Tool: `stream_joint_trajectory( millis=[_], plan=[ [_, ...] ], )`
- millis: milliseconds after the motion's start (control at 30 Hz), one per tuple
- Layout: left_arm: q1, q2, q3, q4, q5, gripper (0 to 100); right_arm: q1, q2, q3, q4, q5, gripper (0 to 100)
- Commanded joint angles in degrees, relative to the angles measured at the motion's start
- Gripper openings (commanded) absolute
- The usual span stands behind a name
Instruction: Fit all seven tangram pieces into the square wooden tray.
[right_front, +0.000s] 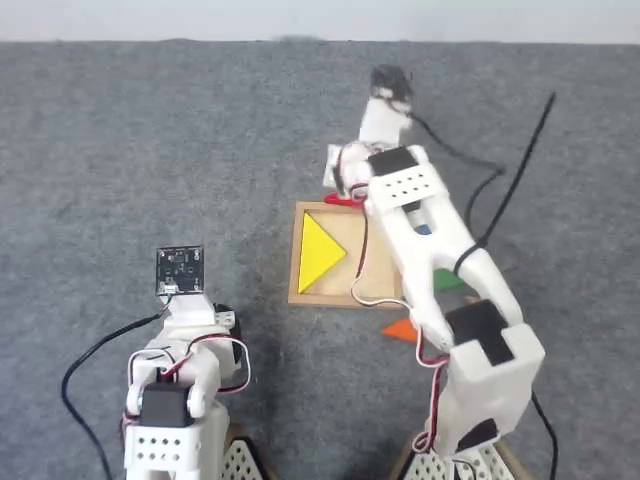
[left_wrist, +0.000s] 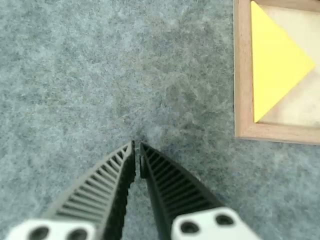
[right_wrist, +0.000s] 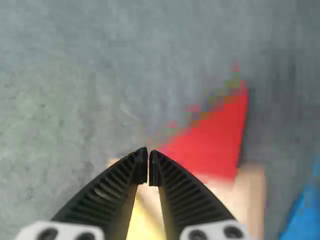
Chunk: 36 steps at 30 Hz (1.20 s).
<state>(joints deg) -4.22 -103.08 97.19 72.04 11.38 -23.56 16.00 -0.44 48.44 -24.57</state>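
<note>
The square wooden tray (right_front: 296, 262) lies mid-table with a yellow triangle (right_front: 318, 252) in its left half. A red piece (right_front: 343, 201) lies partly on the tray's far rim and partly on the carpet. My right gripper (right_wrist: 148, 152) is shut with nothing between its fingers, its tips just beside the red piece (right_wrist: 215, 145) near the tray rim (right_wrist: 250, 182). My left gripper (left_wrist: 137, 145) is shut over bare carpet, left of the tray (left_wrist: 242, 90) and the yellow triangle (left_wrist: 275, 65). A green piece (right_front: 447, 281) and an orange piece (right_front: 402, 329) lie right of the tray.
A blue piece (right_wrist: 305, 215) shows past the tray's corner in the right wrist view. The right arm (right_front: 430, 230) stretches over the tray's right edge and hides part of it. Grey carpet (right_front: 150, 150) covers the table. The left arm (right_front: 180, 370) sits folded at the front left.
</note>
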Motion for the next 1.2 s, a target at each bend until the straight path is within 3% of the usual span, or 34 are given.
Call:
stream_joint_trajectory(
  millis=[0,300,567,1167],
  plan=[
    [-0.4,-1.1,-0.7,0.3,-0.9,1,2.8,-0.2,-5.9,-9.4,22.2,0.6],
    [-0.4,-1.1,-0.7,0.3,-0.9,1,3.1,21.8,-28.3,-2.9,28.1,0.6],
    [-0.4,-1.1,-0.7,0.3,-0.9,1,6.3,34.0,-43.0,9.8,29.9,0.6],
    [-0.4,-1.1,-0.7,0.3,-0.9,1,8.0,31.9,-44.5,25.4,29.9,0.6]
  ],
)
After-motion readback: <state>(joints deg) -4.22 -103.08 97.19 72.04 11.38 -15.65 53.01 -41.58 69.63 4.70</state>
